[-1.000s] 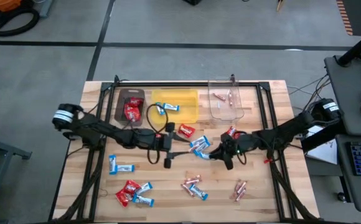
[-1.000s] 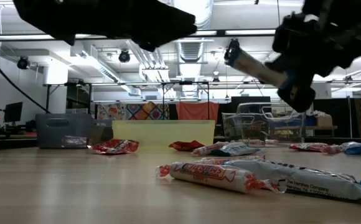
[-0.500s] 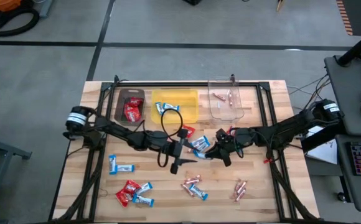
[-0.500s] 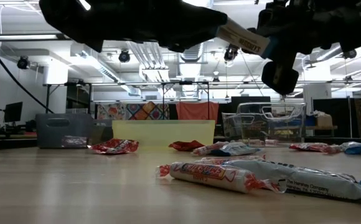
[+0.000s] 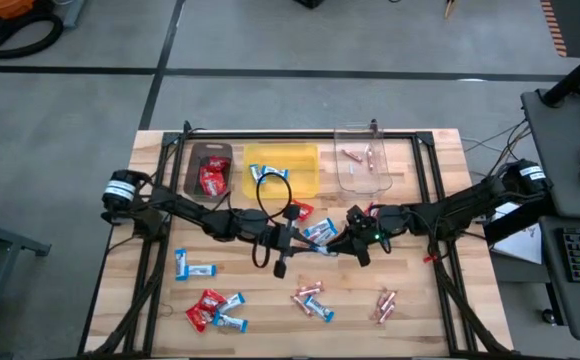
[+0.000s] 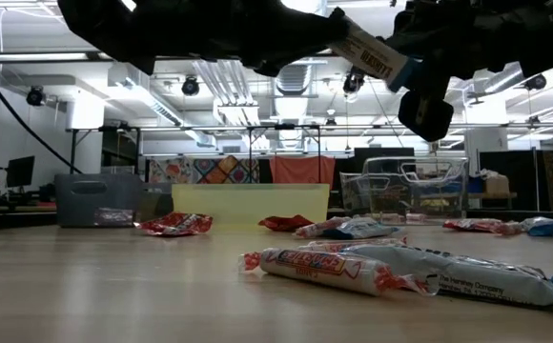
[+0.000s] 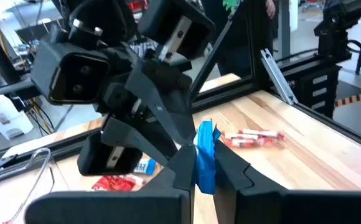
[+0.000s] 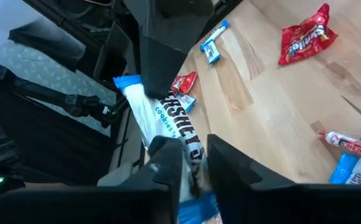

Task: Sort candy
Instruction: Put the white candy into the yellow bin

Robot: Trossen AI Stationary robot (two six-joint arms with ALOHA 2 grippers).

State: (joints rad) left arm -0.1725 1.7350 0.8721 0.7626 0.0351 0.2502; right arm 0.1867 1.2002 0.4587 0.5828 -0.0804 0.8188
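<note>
Both pincers are meeting mid-frame above the surface (image 5: 410, 310). Left pincer (image 7: 200, 163) and right pincer (image 8: 190, 163) are each clamping the same blue-and-white bar (image 8: 168, 121).

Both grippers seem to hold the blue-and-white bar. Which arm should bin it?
Probably left. The left gripper and right gripper both clamp the bar, but the left is nearer the yellow bin, where a second bar lies.

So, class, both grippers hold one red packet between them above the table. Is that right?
No: it is a blue-and-white bar, not a red packet. The right wrist view shows it held by the right gripper at one end and the left gripper at the other, above the table.
</note>
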